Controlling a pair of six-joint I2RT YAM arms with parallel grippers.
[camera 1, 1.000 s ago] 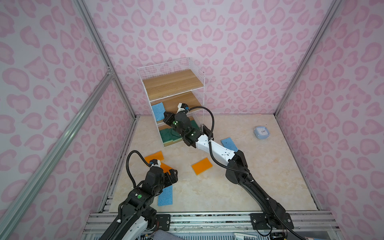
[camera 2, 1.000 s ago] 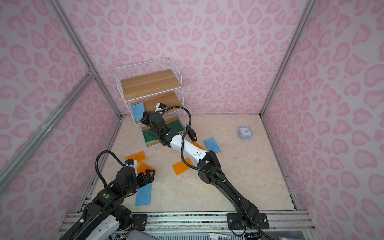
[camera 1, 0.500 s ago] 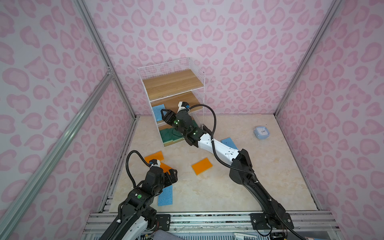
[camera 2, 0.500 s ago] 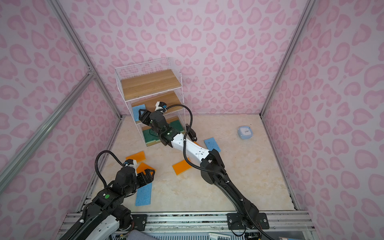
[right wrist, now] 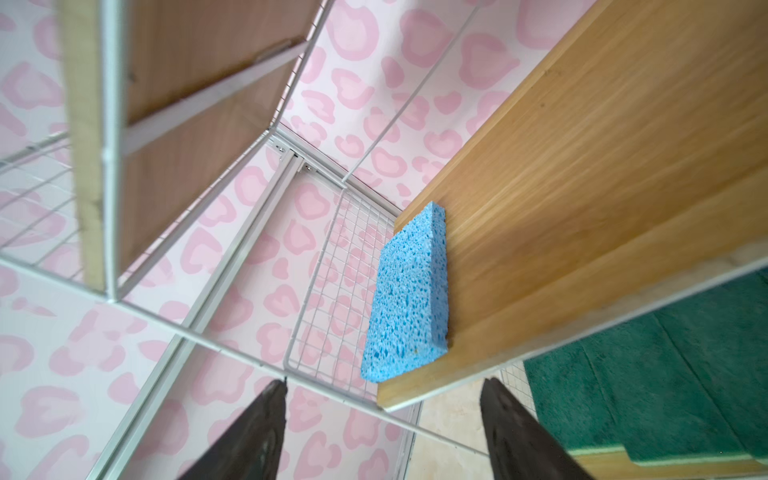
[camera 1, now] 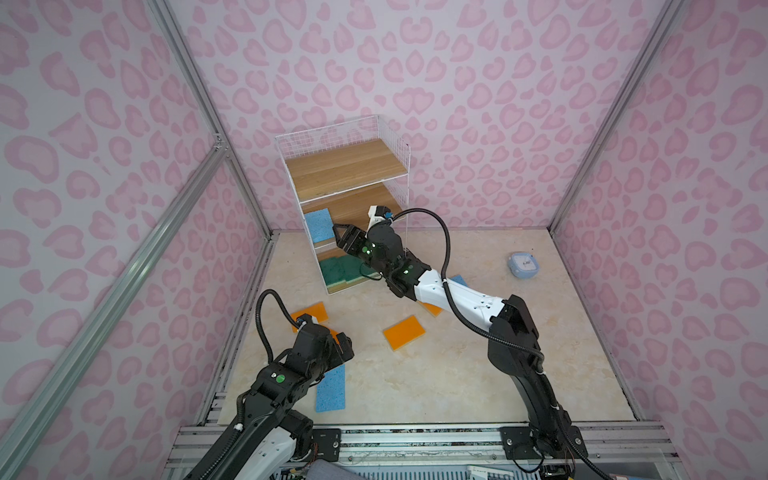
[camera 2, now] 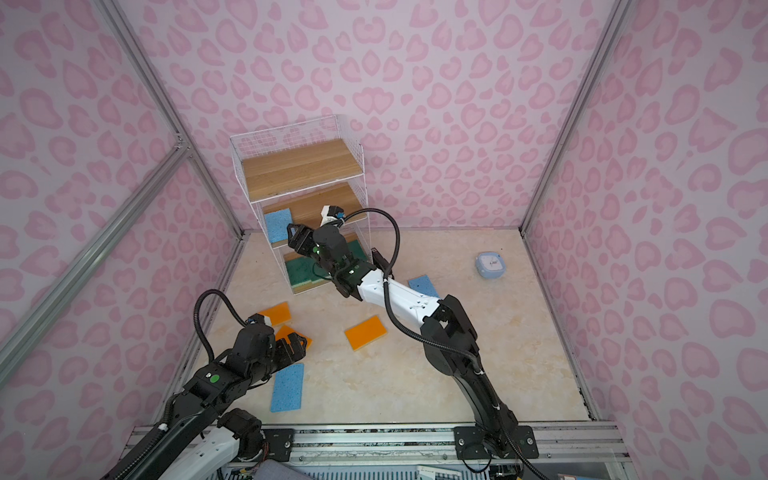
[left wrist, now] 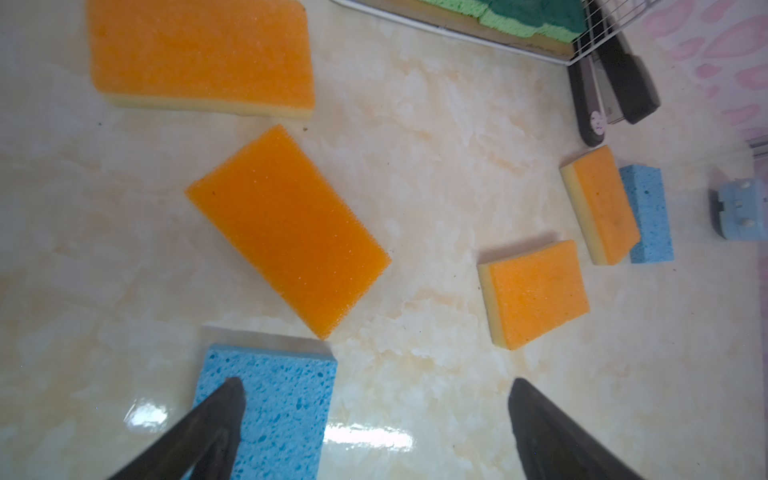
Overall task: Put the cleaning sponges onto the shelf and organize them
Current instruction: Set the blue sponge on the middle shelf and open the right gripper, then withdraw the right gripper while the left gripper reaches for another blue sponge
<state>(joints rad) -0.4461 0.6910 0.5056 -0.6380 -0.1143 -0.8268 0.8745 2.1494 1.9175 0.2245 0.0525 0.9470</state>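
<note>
Release confirmed: the right gripper point(camera 1: 342, 238) has let go. Its fingers are spread, empty and clear of the blue sponge point(camera 1: 318, 226), which now lies flat at the left front corner of the shelf point(camera 1: 345, 166) middle board. The left gripper point(left wrist: 374, 388), fingers released, hovers above a second blue sponge point(left wrist: 282, 399) on the surface.

Blue sponge point(camera 1: 319, 226) flat on middle board of shelf point(camera 1: 345, 168), green sponges point(camera 1: 338, 270) on bottom board

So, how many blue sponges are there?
3 blue sponges: one on the shelf's middle board, one by the left end effector, one beside an orange sponge. Others may be hidden.
</note>
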